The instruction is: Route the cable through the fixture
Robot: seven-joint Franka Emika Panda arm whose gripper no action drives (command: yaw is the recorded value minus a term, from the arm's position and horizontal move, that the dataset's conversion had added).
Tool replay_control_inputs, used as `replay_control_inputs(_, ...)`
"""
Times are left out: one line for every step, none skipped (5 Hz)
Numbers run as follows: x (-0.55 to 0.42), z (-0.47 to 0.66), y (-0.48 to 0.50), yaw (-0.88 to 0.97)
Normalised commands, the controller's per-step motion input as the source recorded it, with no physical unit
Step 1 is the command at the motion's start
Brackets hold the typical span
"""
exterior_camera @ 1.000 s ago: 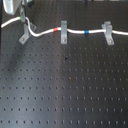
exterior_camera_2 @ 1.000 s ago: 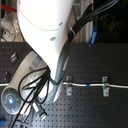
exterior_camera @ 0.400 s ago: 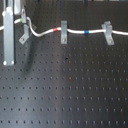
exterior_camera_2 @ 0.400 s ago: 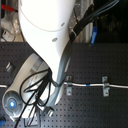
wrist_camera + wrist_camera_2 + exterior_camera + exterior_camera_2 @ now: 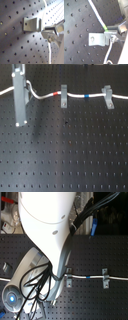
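The gripper [image 5: 114,37] pinches the cable [image 5: 96,15] tight, right beside the fixture [image 5: 99,40].

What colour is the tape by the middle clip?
Red tape on the cable, clearest in the first exterior view.

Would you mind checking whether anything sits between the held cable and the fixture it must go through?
Nothing visible does: in the second wrist view the cable runs right beside the fixture, with only bare perforated board around them.
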Motion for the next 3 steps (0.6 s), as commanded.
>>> replay_control_inputs(-0.278, 0.14, -0.019, -0.41)
replay_control_inputs(-0.301, 0.07, -0.066, -0.35)
replay_control_inputs(-0.303, 0.02, -0.042, -0.27)
